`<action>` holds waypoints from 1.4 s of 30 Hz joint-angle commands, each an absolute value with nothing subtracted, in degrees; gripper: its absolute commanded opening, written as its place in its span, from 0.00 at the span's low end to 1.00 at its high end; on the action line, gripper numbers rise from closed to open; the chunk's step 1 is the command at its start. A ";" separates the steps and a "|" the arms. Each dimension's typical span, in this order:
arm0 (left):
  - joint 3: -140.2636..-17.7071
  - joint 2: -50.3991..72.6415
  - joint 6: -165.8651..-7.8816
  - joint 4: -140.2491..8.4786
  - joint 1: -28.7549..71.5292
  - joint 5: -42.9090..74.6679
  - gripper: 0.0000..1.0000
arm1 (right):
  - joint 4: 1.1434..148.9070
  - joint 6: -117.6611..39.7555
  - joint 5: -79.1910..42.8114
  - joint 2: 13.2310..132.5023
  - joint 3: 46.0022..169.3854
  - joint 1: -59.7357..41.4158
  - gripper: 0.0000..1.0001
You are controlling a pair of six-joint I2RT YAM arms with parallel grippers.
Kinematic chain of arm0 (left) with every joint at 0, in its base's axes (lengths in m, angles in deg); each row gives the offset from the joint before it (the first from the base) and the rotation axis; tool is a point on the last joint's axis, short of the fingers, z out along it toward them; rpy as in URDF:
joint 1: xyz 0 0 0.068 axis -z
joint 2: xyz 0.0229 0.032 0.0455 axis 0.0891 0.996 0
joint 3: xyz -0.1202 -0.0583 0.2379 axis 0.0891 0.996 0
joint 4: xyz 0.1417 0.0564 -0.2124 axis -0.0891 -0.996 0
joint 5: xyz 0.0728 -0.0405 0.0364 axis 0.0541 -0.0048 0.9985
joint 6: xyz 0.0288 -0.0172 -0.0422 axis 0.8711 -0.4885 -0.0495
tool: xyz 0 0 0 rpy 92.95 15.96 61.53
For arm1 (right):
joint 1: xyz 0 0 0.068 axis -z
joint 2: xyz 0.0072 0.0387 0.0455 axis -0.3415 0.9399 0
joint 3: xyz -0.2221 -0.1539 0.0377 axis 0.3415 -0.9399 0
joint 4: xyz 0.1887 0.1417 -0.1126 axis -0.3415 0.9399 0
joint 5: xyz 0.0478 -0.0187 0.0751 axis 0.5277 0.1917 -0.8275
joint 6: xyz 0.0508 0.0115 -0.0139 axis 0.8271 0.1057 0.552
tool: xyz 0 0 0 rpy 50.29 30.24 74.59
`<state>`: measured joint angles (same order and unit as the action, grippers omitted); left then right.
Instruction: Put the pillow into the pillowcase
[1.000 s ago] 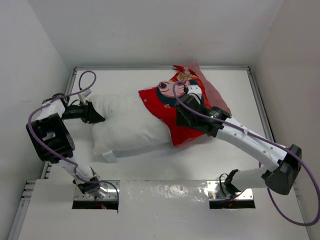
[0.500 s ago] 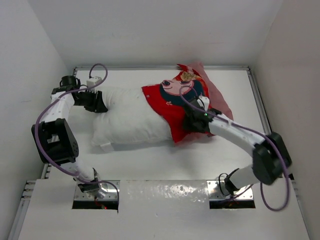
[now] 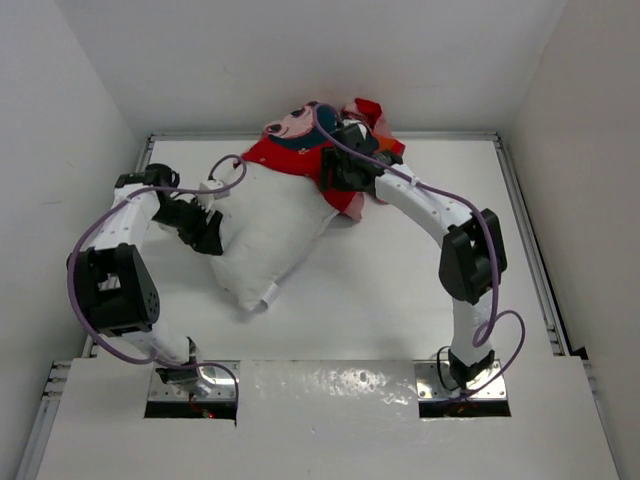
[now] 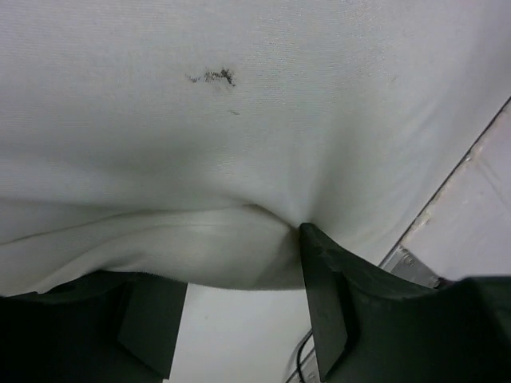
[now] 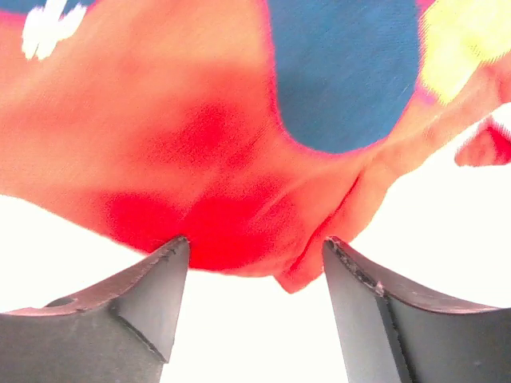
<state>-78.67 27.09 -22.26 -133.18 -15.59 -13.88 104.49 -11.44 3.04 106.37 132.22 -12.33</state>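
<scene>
The white pillow [image 3: 270, 225] lies slantwise on the table, its far end tucked into the red pillowcase [image 3: 295, 150] bunched by the back wall. My left gripper [image 3: 212, 235] is at the pillow's left edge. In the left wrist view the pillow [image 4: 239, 120] fills the frame, and its lower edge rests on the tips of my left gripper [image 4: 239, 255], jaws apart. My right gripper [image 3: 332, 172] is at the pillowcase's right side. In the right wrist view the pillowcase [image 5: 223, 159] hangs over my right gripper [image 5: 255, 243], open, a red fold drooping between the tips.
A small tag [image 3: 268, 300] sticks out of the pillow's near corner. A metal rail [image 3: 525, 220] lines the table's edges, with white walls behind. The left rail [image 4: 415, 263] is well away from my left fingers. Purple cables loop along both arms.
The pillow and pillowcase have slid toward the back wall and the pillow has swung slantwise. My right arm has followed to the back. Both grippers' jaws have widened.
</scene>
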 commanded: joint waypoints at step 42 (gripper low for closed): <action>-85.89 30.28 -56.18 -100.61 12.13 -5.72 0.00 | 97.53 -34.42 1.57 96.22 115.48 -18.49 0.00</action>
<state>-80.83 29.86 -45.43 -105.81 15.79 2.25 93.85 -29.54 0.28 105.39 116.35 -11.82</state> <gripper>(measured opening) 0.031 0.049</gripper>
